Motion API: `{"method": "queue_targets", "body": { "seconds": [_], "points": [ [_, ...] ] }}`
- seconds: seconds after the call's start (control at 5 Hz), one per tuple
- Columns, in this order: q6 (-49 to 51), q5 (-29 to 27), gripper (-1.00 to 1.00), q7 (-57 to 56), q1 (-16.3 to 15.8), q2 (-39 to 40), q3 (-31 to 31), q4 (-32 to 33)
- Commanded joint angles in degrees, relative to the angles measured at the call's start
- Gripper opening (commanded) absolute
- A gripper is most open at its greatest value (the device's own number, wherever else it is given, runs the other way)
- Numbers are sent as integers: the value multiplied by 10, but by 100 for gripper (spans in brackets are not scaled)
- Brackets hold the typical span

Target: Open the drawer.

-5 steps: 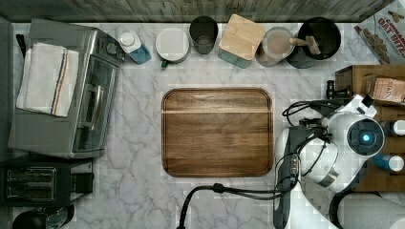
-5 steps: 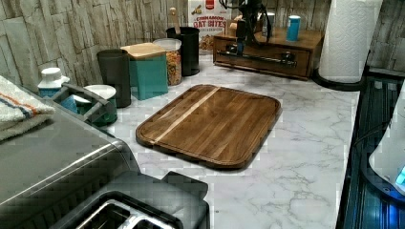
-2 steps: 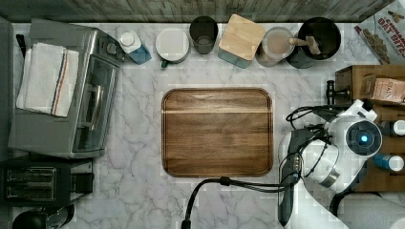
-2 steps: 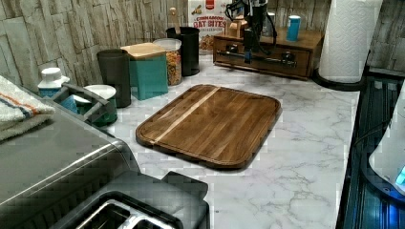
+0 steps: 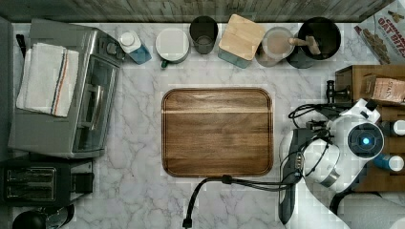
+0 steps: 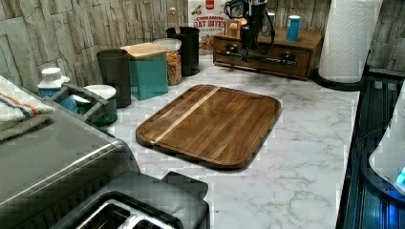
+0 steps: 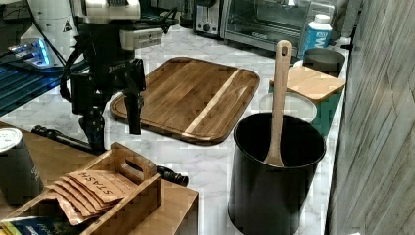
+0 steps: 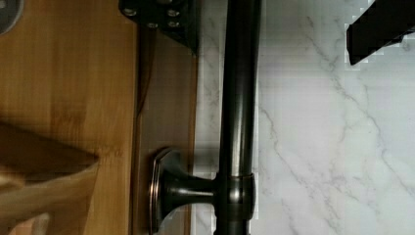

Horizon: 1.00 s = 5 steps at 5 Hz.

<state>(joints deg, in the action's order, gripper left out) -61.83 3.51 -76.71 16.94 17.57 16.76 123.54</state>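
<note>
The wooden drawer (image 6: 296,65) fronts a small cabinet at the left view's far right. Its long black bar handle (image 6: 267,59) runs across the front on two posts. My gripper (image 6: 246,49) hangs open over the handle, pointing down. In the wrist view the handle (image 8: 240,98) runs between my two fingertips (image 8: 166,22), one on the drawer side and one over the marble. The right view shows my gripper (image 7: 115,128) straddling the handle (image 7: 54,136), the fingers not touching it. In the top view my arm covers most of the handle (image 5: 329,90).
A wooden cutting board (image 5: 217,131) lies mid-counter. Canisters and a black utensil pot (image 7: 276,171) line the back wall. The toaster oven (image 5: 71,90) stands at the top view's left. A tea-bag box (image 7: 107,188), a can and bottles sit on the cabinet top; a paper towel roll (image 6: 346,38) stands beside it.
My gripper has come down from above the cabinet and now sits lower, with its open fingers either side of the drawer handle. The drawer has not moved.
</note>
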Motion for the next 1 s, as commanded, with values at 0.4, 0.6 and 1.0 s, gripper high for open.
{"method": "queue_targets", "body": {
  "seconds": [0.4,0.6,1.0],
  "points": [
    [-40,-58,100,-50,50,36,-9,-23],
    [-29,-70,100,-56,51,60,-15,-40],
    [-17,-55,100,-6,18,22,-2,2]
  ]
}}
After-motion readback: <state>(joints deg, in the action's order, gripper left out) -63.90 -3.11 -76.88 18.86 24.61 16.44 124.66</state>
